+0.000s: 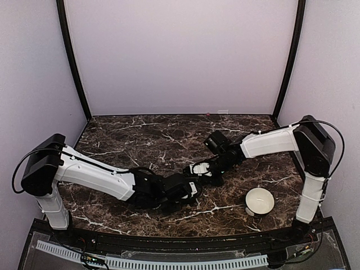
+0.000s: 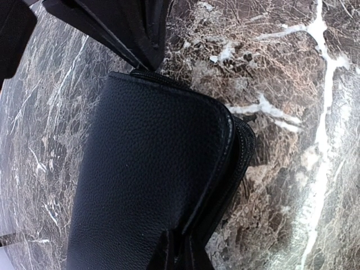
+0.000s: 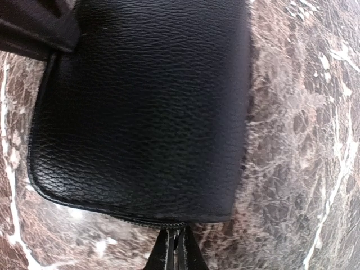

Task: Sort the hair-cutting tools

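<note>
The hair-cutting tools are out of view in every frame. A flat black leather case with a zipper round its edge lies on the marble table between the two arms. My left gripper is shut on the case's upper flap at one side. Round the corner from it my right gripper is shut on the zippered edge of the case. In the top view both grippers, left and right, meet at the table's middle and cover the case almost fully.
A white bowl stands at the front right, close to the right arm's base. Purple walls close off the back and both sides. The right arm's dark fingers show at the top of the left wrist view.
</note>
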Tool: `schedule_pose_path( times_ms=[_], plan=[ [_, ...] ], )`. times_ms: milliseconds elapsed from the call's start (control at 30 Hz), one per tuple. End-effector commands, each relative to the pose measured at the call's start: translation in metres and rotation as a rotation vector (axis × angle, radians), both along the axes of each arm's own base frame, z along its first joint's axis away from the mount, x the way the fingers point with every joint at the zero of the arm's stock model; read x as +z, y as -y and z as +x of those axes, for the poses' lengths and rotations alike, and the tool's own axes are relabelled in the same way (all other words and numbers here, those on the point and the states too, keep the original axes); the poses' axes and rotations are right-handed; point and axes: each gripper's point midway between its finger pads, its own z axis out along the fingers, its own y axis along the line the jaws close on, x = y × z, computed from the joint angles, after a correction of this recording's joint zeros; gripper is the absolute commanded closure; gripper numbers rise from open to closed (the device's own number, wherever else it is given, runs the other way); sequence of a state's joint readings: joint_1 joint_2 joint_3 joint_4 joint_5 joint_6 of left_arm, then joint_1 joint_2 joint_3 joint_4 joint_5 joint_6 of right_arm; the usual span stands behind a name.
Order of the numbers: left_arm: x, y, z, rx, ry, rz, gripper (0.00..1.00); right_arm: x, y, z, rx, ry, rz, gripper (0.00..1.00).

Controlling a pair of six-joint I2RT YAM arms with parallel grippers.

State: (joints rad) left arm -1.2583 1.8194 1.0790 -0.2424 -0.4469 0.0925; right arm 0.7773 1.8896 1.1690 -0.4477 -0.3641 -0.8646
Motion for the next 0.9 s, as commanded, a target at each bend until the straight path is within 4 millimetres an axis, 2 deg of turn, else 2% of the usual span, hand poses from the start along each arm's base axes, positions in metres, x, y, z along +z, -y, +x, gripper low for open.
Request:
schedule_pose_path(
  times_ms=[0, 100, 167, 233, 433, 600, 667, 867],
  plan=[
    [-0.038, -0.039, 0.009, 0.126, -0.073, 0.097, 1.0, -0.008, 0.029, -0.043, 0.041, -0.074, -0.103, 1.0],
    [-0.036, -0.046, 0.008, 0.13, -0.065, 0.088, 1.0, -0.012, 0.041, -0.028, -0.004, -0.047, -0.123, 1.0],
    [-0.032, -0.047, 0.006, 0.126, -0.065, 0.058, 1.0, -0.011, 0.048, -0.003, -0.069, -0.069, -0.11, 1.0],
    [-0.03, -0.046, 0.005, 0.121, -0.07, 0.031, 1.0, -0.015, 0.053, 0.004, -0.088, -0.09, -0.124, 1.0],
    [-0.029, -0.042, 0.006, 0.114, -0.072, 0.021, 1.0, -0.006, 0.037, 0.006, -0.099, -0.065, -0.066, 1.0],
    [-0.023, -0.034, 0.005, 0.088, -0.076, -0.017, 1.0, -0.007, 0.023, 0.04, -0.245, -0.028, -0.068, 1.0],
    [-0.022, -0.032, 0.003, 0.076, -0.081, -0.022, 1.0, -0.011, 0.021, 0.045, -0.274, -0.029, -0.074, 1.0],
    [-0.022, -0.027, 0.002, 0.054, -0.086, -0.043, 1.0, -0.013, 0.011, 0.042, -0.284, -0.087, -0.066, 1.0]
  ],
)
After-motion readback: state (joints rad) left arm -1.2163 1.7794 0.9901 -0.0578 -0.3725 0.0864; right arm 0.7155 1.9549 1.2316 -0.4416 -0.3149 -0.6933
